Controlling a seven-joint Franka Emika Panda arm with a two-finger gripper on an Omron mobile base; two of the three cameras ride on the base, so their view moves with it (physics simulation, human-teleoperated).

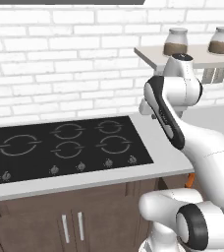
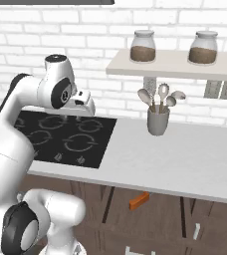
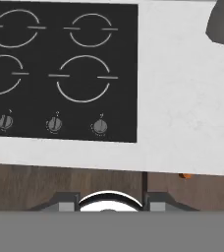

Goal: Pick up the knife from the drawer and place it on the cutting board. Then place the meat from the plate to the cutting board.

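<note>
Jaws: state unclear, nothing seen held; gripper (image 2: 85,107) hovering above hob (image 2: 65,139). Knife (image 2: 139,200) lying in open drawer, below counter (image 2: 175,159), right of hob. Risk: descending blind, fingers striking counter edge.

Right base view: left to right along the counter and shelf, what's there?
Cooktop → left jar on the shelf → utensil holder → right jar → wall outlets. The orange knife handle sits lower, under the counter edge, about below the left jar.
</note>
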